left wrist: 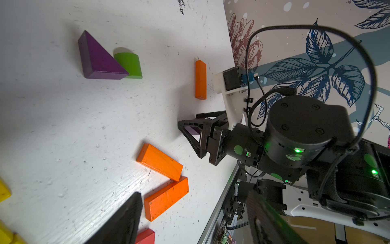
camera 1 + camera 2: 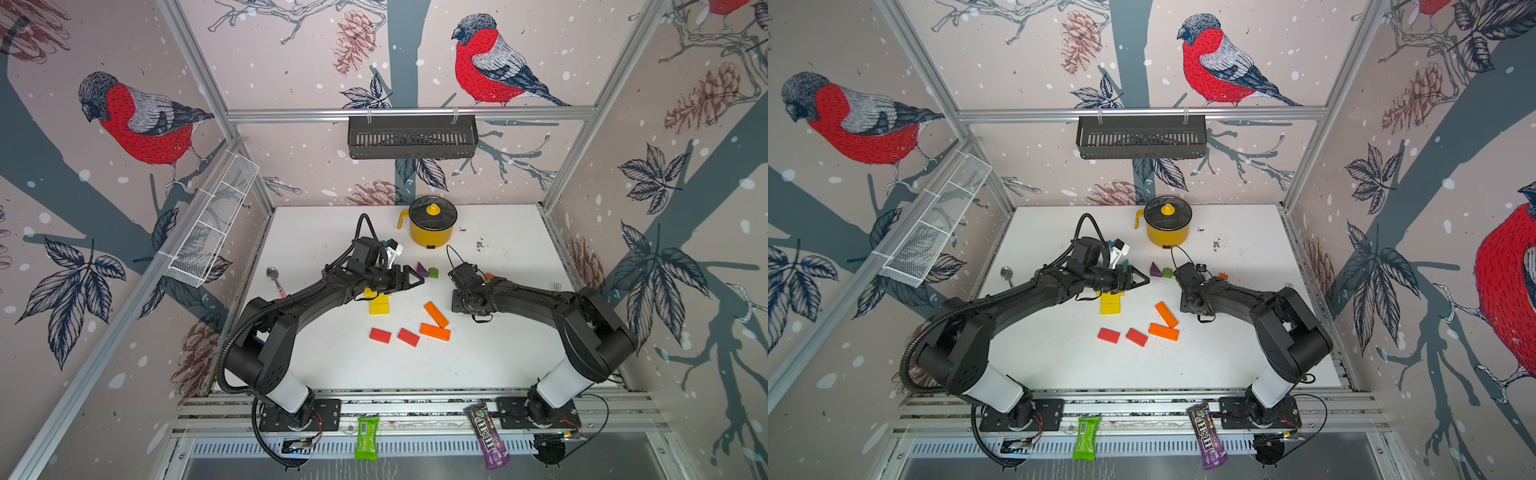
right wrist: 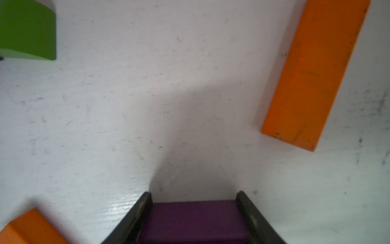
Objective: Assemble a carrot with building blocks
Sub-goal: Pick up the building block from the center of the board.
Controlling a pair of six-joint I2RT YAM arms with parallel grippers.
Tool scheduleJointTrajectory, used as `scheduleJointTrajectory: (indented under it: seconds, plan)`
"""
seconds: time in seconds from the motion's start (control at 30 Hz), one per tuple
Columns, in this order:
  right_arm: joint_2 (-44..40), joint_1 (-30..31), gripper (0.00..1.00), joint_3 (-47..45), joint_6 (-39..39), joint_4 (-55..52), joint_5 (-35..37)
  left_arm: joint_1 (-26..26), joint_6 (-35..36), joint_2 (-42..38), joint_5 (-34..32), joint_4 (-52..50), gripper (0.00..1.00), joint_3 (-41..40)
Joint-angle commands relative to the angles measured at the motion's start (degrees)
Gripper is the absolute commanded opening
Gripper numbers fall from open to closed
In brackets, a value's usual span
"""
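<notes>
A purple block (image 3: 194, 219) lying on the worktop (image 3: 126, 105) is seen between the closing fingers of the right claw (image 3: 194, 192), while the left claw (image 2: 415, 281) is held apart and empty; picking-up is judged in hand, and a level lift is needed next.

Only one legible mark — "m&m's" on the dark candy packet (image 2: 486, 434) — green wrapper (image 2: 367, 438) bears a barcode.

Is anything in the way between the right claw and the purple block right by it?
No. The purple block sits directly between the fingers of the right gripper, nothing visible between them and it. The long orange block and the green piece lie apart from it on the white table.
</notes>
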Motion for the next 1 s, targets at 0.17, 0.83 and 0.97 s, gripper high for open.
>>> scheduleJointTrajectory:
  seconds: [0.17, 0.83, 0.97]
  plan:
    - [-0.06, 0.19, 0.58, 0.33, -1.55, -0.55, 1.53, -0.13, 0.31, 0.24, -0.02, 1.1, 0.79, 0.3]
    - [13.68, -6.23, 0.58, 18.4, -24.8, 0.98, -6.72, 1.07, 3.07, -0.19, -3.5, -1.38, 0.78, 1.0]
    - [16.25, -6.55, 0.57, 21.62, -29.36, -0.54, -8.43, 1.65, 3.04, -0.21, -3.37, -1.35, 0.78, 1.01]
